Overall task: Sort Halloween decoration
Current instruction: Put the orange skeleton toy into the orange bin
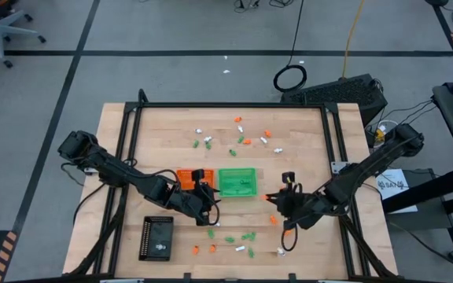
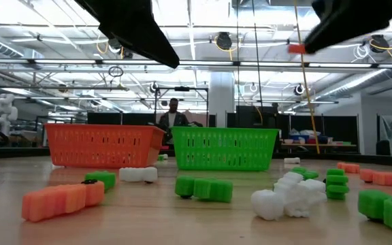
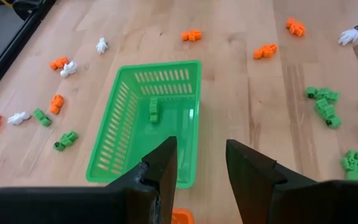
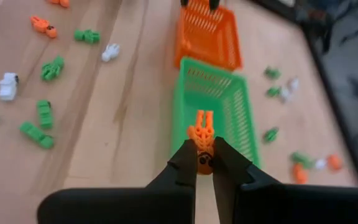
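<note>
The bench (image 1: 305, 141) is pale, smooth wood with visible grain. The green basket (image 3: 148, 118) and orange basket (image 4: 209, 34) look like slotted, slightly glossy plastic. The trinkets (image 2: 63, 199) seem matt plastic, ribbed.

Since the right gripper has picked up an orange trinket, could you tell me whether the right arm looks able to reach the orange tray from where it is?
Probably yes. The right gripper, shut on the orange trinket, hangs beside the green tray. The orange tray lies just beyond it, though the left gripper hovers at its edge and may crowd the way.
</note>
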Controlling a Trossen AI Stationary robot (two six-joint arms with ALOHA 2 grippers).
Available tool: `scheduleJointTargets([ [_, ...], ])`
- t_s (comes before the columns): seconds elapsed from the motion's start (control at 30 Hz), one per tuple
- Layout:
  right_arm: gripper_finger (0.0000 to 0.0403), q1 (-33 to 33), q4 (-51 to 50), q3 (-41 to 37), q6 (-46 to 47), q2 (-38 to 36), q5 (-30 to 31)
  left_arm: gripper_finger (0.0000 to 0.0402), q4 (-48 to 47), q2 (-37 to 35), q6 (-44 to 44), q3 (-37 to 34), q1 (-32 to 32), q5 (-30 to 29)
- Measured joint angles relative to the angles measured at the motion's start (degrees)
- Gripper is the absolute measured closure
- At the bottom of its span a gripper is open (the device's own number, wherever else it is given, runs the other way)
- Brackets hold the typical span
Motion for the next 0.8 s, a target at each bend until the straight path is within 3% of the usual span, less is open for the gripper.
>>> scheduleJointTargets([
  [0.53, 0.0393, -0.42, 0.28, 5.19, -28.36, -0.01, 5.30, 0.0267, 1.82, 0.00, 0.08, 0.00, 0.00, -0.02],
  [0.8, 0.0392, -0.42, 1.12, 5.19, -33.88, -0.01, 5.33, 0.0267, 5.02, 0.02, 3.25, -0.02, 0.00, -0.04],
])
